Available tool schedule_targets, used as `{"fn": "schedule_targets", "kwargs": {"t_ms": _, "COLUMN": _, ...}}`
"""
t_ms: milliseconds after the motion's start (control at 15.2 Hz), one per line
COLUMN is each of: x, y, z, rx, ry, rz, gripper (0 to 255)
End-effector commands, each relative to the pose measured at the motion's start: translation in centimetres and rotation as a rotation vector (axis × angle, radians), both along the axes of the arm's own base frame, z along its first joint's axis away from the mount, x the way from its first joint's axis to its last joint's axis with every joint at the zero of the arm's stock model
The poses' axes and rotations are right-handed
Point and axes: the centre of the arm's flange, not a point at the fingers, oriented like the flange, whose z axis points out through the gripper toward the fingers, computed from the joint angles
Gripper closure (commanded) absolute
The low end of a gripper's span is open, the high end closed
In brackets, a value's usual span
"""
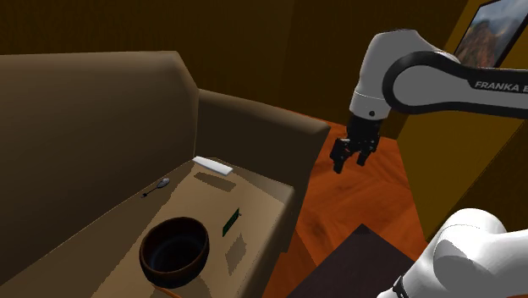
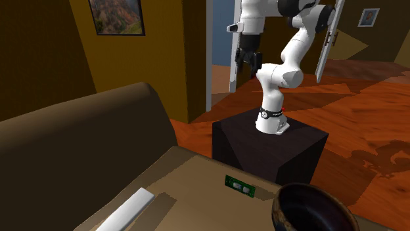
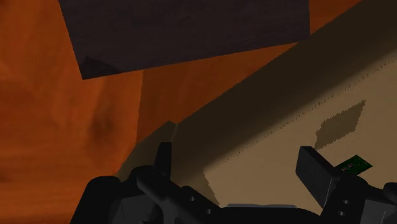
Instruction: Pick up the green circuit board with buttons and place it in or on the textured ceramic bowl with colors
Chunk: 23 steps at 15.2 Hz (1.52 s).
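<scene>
Black fingers of the tool [image 3: 238,159] stand apart, clasping nothing, above the orange wooden floor [image 3: 57,114] and the sofa's edge. Nothing of the task looks done: the small green rectangular circuit board [image 1: 231,222] stands upright on its long edge on the brown sofa seat [image 1: 258,196], near the dark round glossy bowl [image 1: 174,222] but apart from it. Reaching, grasping, lifting and placing all remain. The board's pale buttons show in the second exterior view; the shoulder view adds a small spoon [image 1: 156,188] and a white flat bar [image 1: 212,166].
</scene>
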Motion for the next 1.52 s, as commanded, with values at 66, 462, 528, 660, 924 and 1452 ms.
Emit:
{"fn": "schedule_targets", "kwargs": {"t_ms": 66, "x": 1.2, "y": 2.5, "z": -2.6, "rx": 0.005, "ry": -0.005, "rz": -0.089, "gripper": 0}}
{"fn": "schedule_targets", "kwargs": {"t_ms": 462, "x": 4.1, "y": 7.7, "z": -7.6, "rx": 0.014, "ry": -0.013, "rz": -0.257, "gripper": 0}}
{"fn": "schedule_targets", "kwargs": {"t_ms": 528, "x": 4.7, "y": 8.5, "z": -8.5, "rx": 0.015, "ry": -0.015, "rz": -0.285, "gripper": 0}}
{"fn": "schedule_targets", "kwargs": {"t_ms": 660, "x": 5.9, "y": 10.1, "z": -10.1, "rx": 0.018, "ry": -0.017, "rz": -0.34, "gripper": 0}}
{"fn": "schedule_targets", "kwargs": {"t_ms": 924, "x": 8.6, "y": 13.0, "z": -13.4, "rx": 0.024, "ry": -0.023, "rz": -0.452, "gripper": 0}}
{"fn": "schedule_targets", "kwargs": {"t_ms": 1452, "x": 14.9, "y": 18.0, "z": -19.8, "rx": 0.036, "ry": -0.034, "rz": -0.676, "gripper": 0}}
